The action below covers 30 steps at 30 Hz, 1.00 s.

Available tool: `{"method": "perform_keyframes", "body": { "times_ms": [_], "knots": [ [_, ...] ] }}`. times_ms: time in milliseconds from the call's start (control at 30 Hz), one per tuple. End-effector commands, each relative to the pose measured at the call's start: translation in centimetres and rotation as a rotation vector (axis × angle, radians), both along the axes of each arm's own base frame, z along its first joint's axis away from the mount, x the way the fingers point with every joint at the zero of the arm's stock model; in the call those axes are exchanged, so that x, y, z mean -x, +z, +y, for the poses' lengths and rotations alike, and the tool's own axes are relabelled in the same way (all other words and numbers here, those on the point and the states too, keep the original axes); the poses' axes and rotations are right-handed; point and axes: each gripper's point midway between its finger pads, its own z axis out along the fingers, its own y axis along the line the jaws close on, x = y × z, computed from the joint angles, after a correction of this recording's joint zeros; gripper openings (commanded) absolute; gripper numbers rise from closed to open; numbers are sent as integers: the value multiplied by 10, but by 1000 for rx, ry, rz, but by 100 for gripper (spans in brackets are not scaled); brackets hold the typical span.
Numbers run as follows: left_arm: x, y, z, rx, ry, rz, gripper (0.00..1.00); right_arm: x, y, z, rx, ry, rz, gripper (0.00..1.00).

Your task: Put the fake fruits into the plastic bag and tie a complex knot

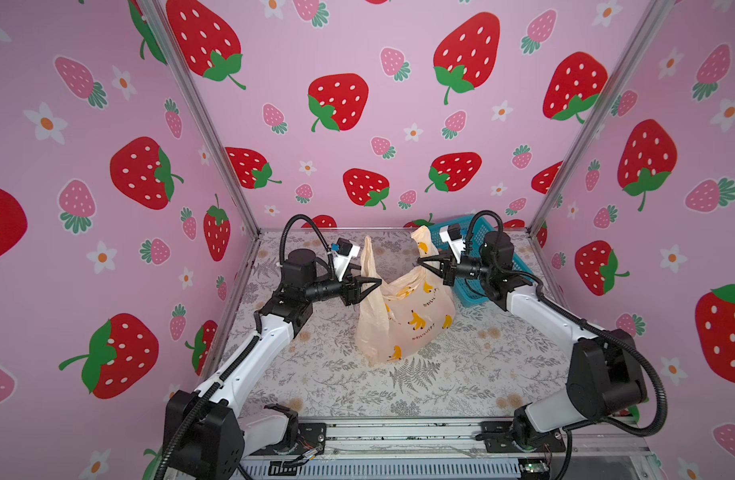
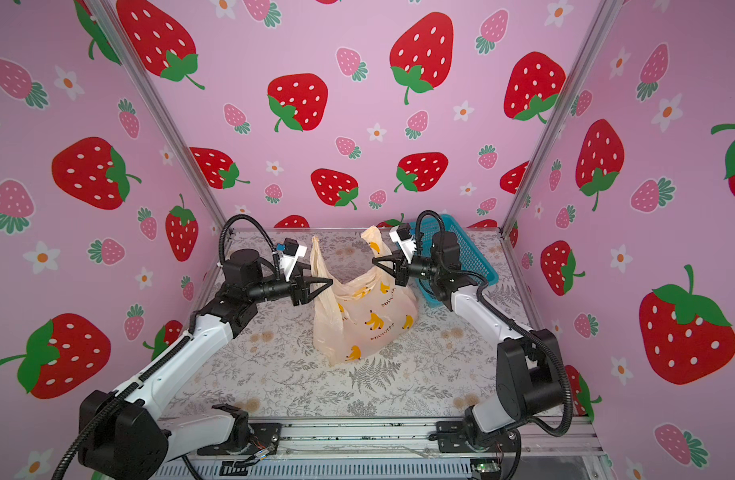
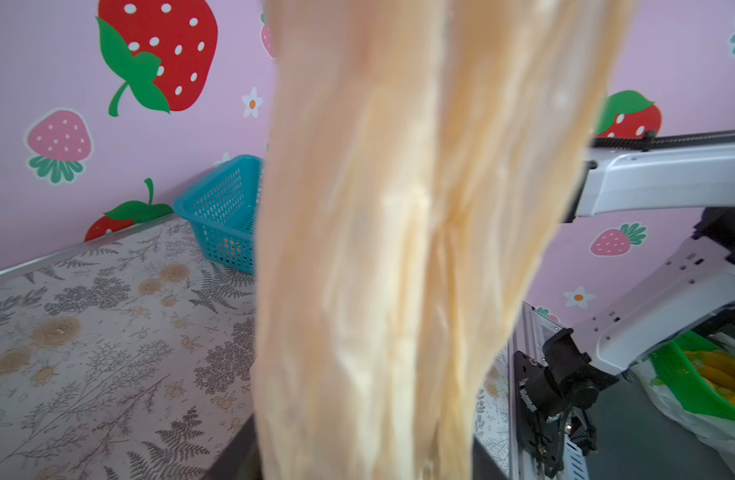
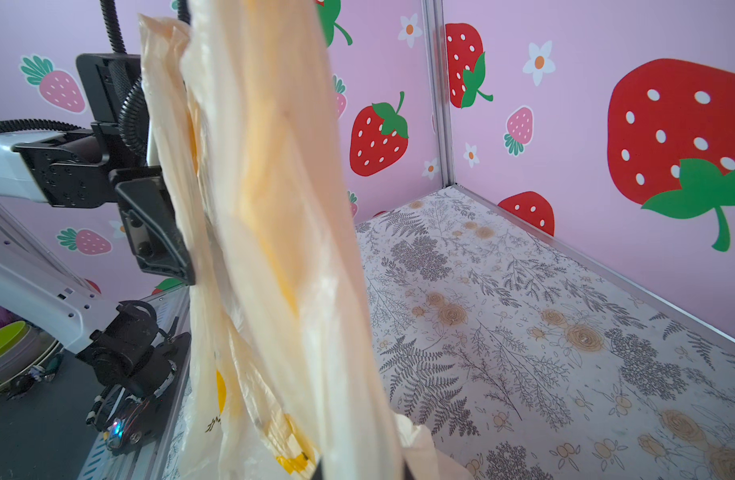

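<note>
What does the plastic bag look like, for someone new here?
Start at the flowery tabletop. At its middle stands the plastic bag, thin peach film, two handles raised. Unlike the blue basket behind it, it bears yellow banana prints.

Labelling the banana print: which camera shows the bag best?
Both top views: the whole bag stands unblocked on the table, bananas and text visible. The left wrist view shows only a blurred strip of it close up; the right wrist view shows crumpled plastic and bits of print.
</note>
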Motion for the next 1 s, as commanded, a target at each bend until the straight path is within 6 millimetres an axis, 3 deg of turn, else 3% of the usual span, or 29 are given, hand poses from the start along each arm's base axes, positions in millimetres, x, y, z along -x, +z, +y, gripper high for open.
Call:
{"method": "perform_keyframes", "body": {
  "times_ms": [0, 233, 367, 467, 667, 967],
  "knots": [
    [-2, 22, -3, 33, -34, -69, 43, 1, 1, -2, -11, 12, -17, 0],
    [1, 20, -4, 12, -60, -58, 13, -3, 1, -2, -27, -17, 40, 0],
    [10, 24, -7, -8, -93, -61, 1, -2, 0, -3, -30, -20, 66, 0],
    [23, 20, -18, -101, -153, -87, 0, 1, -4, -3, -11, -4, 53, 0],
    [40, -7, -40, -368, -257, -109, 0, 10, -9, -2, 36, 57, -1, 0],
    [26, -30, -54, -716, -319, -178, 0, 25, -9, -1, 27, 153, -7, 1]
  ]
}}
